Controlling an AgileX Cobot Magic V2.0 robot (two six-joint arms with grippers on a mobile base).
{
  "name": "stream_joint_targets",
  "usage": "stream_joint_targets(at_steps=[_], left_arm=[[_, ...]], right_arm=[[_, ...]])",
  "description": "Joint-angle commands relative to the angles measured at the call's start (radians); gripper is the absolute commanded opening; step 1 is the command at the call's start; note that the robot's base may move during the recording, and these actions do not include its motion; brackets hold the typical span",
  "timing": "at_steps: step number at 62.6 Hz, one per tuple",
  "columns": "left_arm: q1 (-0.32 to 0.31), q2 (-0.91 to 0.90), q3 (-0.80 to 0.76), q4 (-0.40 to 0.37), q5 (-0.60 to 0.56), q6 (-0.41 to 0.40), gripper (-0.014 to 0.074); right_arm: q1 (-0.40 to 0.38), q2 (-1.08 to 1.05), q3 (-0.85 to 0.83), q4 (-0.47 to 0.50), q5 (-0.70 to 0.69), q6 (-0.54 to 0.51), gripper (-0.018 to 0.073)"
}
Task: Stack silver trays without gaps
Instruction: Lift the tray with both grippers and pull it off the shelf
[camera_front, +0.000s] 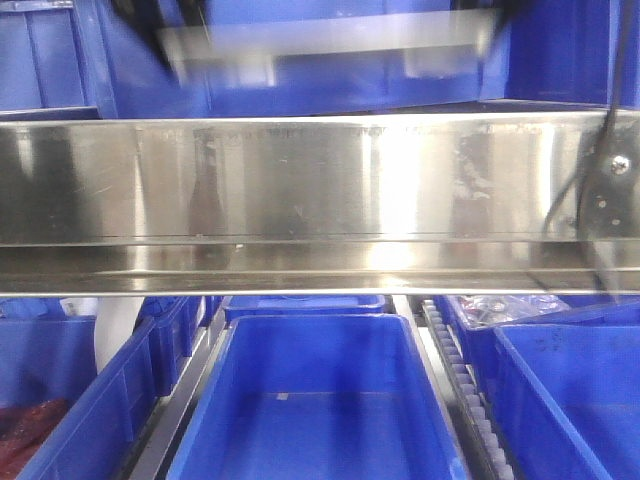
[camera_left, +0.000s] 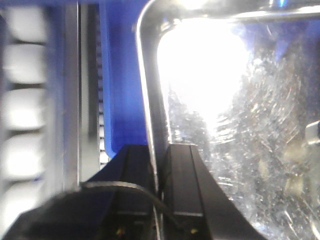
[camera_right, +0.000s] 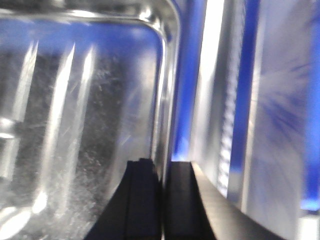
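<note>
One silver tray (camera_front: 330, 45) shows blurred at the top of the front view, above a blue bin. Both grippers hold it. In the left wrist view my left gripper (camera_left: 161, 146) is shut on the tray's left rim (camera_left: 149, 100), with one finger inside the tray (camera_left: 235, 130) and one outside. In the right wrist view my right gripper (camera_right: 163, 162) is shut on the right rim (camera_right: 167, 90) of the same tray (camera_right: 75, 125) in the same way. I see no second tray.
A long mirror-like steel band (camera_front: 300, 190) with a screw (camera_front: 621, 163) crosses the front view. Blue bins (camera_front: 320, 400) stand below it, the left one (camera_front: 30, 430) holding red things. Roller rails (camera_front: 465, 390) run between the bins.
</note>
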Motion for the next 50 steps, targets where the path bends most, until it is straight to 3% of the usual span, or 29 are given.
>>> stream_joint_targets(at_steps=[1, 16, 36, 50], left_arm=[[-0.006, -0.102, -0.033, 0.064, 0.072, 0.035, -0.0041], [-0.029, -0.239, 0.045, 0.073, 0.097, 0.059, -0.0041], [-0.127, -0.436, 0.288, 0.091, 0.061, 0.024, -0.0041], [-0.171, -0.483, 0.325, 0.091, 0.088, 0.006, -0.0041]], right_arm=[[0.022, -0.120, -0.034, -0.041, -0.025, 0.002, 0.0056], [0.142, -0.254, 0.047, -0.161, 0.018, 0.103, 0.0056], [0.217, -0.417, 0.297, -0.164, 0.010, 0.175, 0.0056], [0.268, -0.482, 0.366, -0.164, 0.022, 0.204, 0.0056]])
